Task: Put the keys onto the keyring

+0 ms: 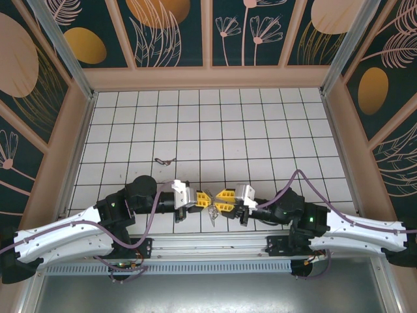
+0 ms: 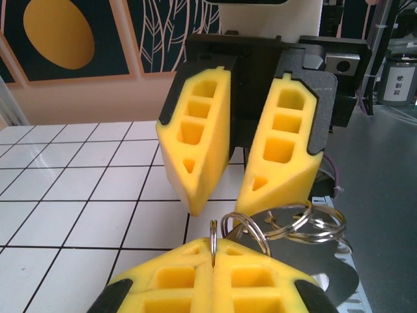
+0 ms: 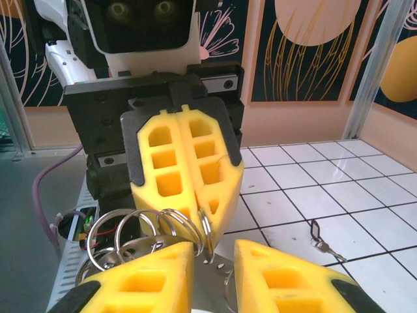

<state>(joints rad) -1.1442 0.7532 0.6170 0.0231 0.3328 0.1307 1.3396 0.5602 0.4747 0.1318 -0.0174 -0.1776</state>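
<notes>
The right tool (image 3: 215, 248) sits closest, its jaws part open with a narrow gap and nothing gripped. At its 12 o'clock the left tool (image 3: 203, 225) is clamped tight on the keyring (image 3: 140, 225): one steel ring pinched edge-on and upright, the others fanning toward 9 o'clock. A key (image 3: 324, 241) lies flat on the surface (image 3: 365, 215) at the right tool's 2 o'clock, head toward 10, tip toward 4. The left arm looks nearer it.

Place: a robotics lab test booth
Work surface: white desk (image 1: 228, 124) ruled in black grid lines
Walls: dark teal panels (image 1: 260, 32) printed with gold and pink plants, silver aluminium posts (image 1: 62, 45)
Fixtures: white robot arms (image 1: 58, 238) bolted to a grey metal rail (image 1: 208, 246)
</notes>
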